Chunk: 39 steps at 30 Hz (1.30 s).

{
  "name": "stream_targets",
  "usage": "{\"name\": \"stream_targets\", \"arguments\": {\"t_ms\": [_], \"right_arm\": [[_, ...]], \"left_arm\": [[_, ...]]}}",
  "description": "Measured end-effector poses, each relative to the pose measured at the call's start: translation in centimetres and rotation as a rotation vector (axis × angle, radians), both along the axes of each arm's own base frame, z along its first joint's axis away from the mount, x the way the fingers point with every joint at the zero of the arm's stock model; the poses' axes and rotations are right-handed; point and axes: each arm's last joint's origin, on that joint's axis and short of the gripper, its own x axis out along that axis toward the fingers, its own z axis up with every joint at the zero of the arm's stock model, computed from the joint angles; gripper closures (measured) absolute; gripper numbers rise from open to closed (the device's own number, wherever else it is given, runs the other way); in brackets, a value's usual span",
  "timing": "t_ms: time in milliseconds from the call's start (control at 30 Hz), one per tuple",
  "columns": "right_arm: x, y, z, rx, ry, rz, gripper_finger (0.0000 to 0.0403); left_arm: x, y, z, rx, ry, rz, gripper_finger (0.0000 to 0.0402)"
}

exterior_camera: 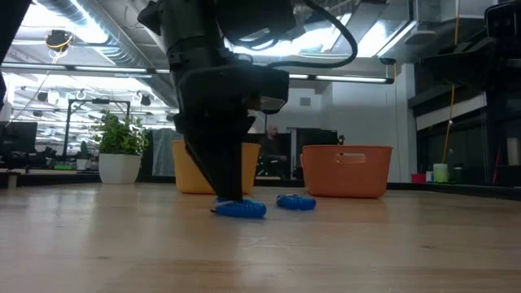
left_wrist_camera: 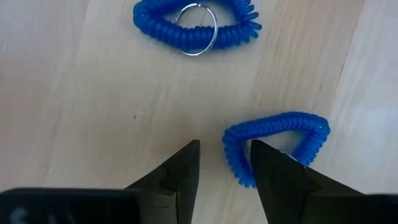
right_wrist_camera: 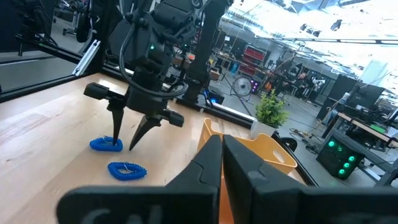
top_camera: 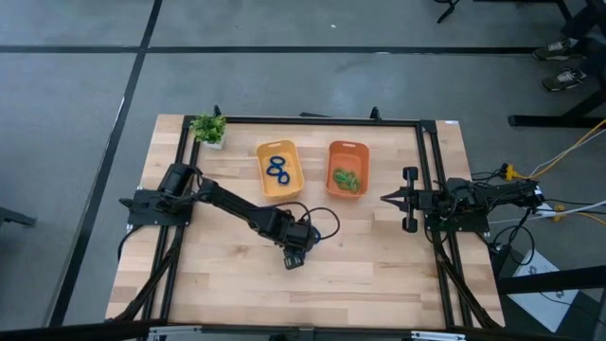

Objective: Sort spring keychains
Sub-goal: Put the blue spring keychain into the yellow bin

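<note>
Spring keychains (left_wrist_camera: 273,140) blue; bins yellow (top_camera: 279,170), orange (top_camera: 347,169).

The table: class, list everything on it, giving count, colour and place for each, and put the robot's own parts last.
Loose spring keychains: two, blue, on the bare wood at the left gripper.
Binned blue keychains: three, in the yellow bin.
Green keychains: a cluster, count unclear, in the orange bin.
Yellow bin: one, table's far middle.
Orange bin: one, right of the yellow bin.
Plant: one, green, far left corner.
Left gripper: open, straddling one coil of a loose keychain.
Right gripper: shut, waiting at the right edge.
</note>
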Motion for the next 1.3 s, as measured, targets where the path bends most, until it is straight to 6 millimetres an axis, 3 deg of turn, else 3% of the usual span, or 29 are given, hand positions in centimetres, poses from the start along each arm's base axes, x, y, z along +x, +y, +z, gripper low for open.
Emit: {"name": "stream_targets", "arguments": {"t_ms": [500,867,1300], "right_arm": [[0.0,0.0,0.0,0.000,0.000,0.000,0.0387],[0.0,0.0,0.0,0.000,0.000,0.000,0.0387],[0.0,0.0,0.0,0.000,0.000,0.000,0.0387]], "left_arm": [[-0.7,0.3,-0.2,0.074,0.067,0.046,0.0269],[-0.7,0.4,-0.1,0.070,0.060,0.048,0.0388],[2.2,0.3,0.9,-0.139,-0.203,-0.049,0.0395]]}}
